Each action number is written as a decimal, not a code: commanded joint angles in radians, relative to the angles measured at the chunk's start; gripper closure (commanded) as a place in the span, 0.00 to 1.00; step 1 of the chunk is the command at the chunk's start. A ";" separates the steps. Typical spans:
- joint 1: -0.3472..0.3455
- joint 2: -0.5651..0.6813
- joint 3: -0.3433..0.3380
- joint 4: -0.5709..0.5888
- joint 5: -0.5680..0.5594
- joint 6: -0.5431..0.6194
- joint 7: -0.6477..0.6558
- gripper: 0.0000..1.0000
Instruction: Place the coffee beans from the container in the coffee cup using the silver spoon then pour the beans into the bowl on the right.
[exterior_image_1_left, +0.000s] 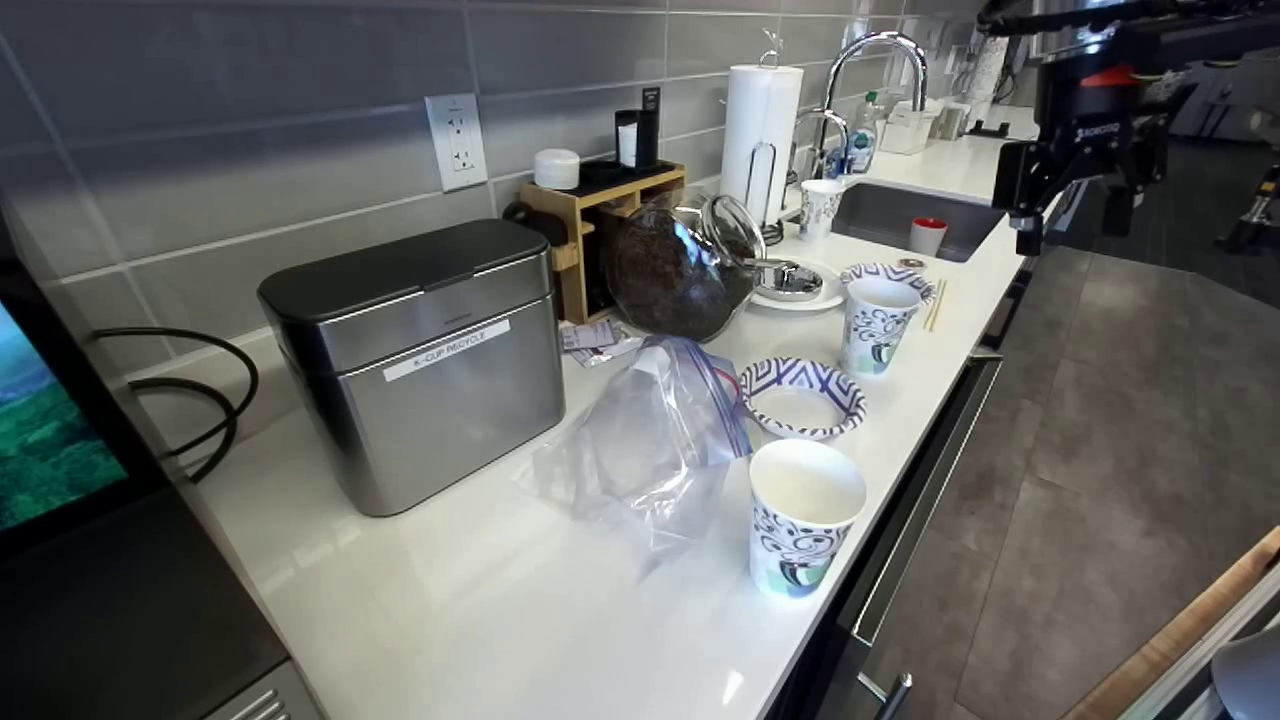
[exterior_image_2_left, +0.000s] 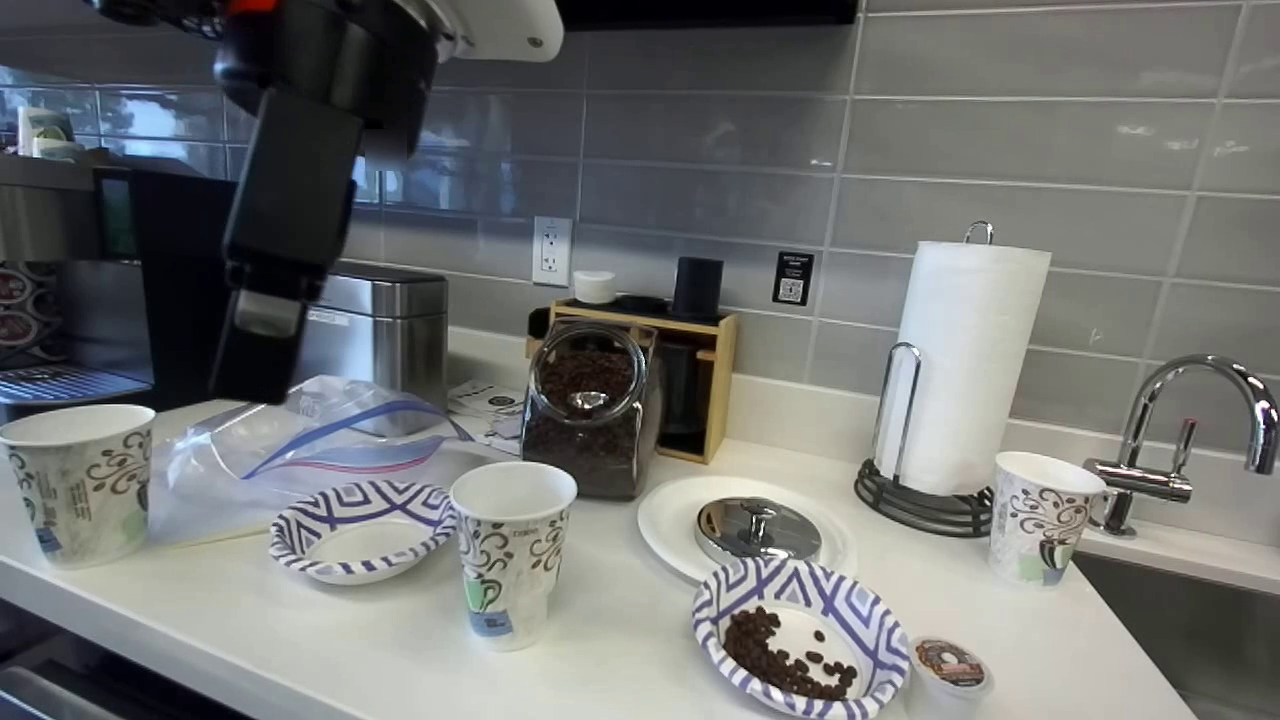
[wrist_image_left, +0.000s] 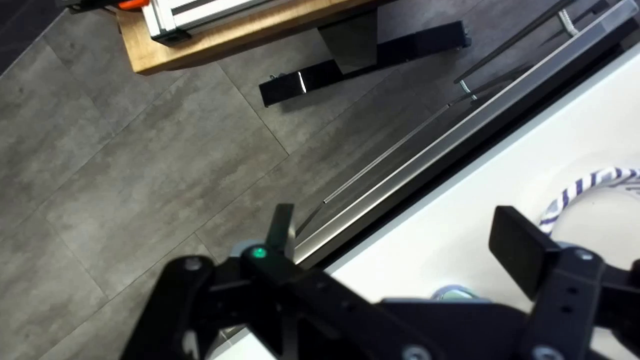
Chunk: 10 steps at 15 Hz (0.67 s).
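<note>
Nearest, we find the gripper (wrist_image_left: 394, 212) hanging above the counter (exterior_image_2_left: 610, 650), jaws wide apart and holding nothing; in the wrist view the counter's front edge shows between them.

We next record the bowl on the right (exterior_image_2_left: 872, 635) near the front edge, on the side toward the sink (exterior_image_2_left: 1180, 620), with coffee beans (exterior_image_2_left: 760, 655) in it. The coffee cup (exterior_image_2_left: 510, 570) stands upright by the same edge, between that bowl and a matching bowl (exterior_image_2_left: 370, 540). A similar cup (exterior_image_2_left: 80, 490) stands farther along, so the choice is our judgement. The coffee cup's bottom is hidden; we cannot tell whether it contains beans.

Farther in, a chrome lid (exterior_image_2_left: 758, 532) rests on a white plate (exterior_image_2_left: 662, 522). Toward the back edge stands the container (exterior_image_2_left: 585, 455), a glass jar holding beans, its mouth slanting toward the front edge. What we take for the silver spoon (exterior_image_2_left: 588, 400) shows at the mouth; we cannot confirm it.

Finding: no step is visibly in hand. The beans in the bowl on the right suggest a finished pour; a pause ahead of scooping is also possible. If a scoop is due, the next move calls for bringing the gripper across to the container and closing on the silver spoon.
</note>
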 joint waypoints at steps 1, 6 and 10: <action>-0.014 0.093 -0.094 0.016 0.070 0.158 -0.068 0.00; 0.013 0.193 -0.234 0.046 0.255 0.322 -0.375 0.00; 0.022 0.268 -0.275 0.113 0.361 0.354 -0.588 0.00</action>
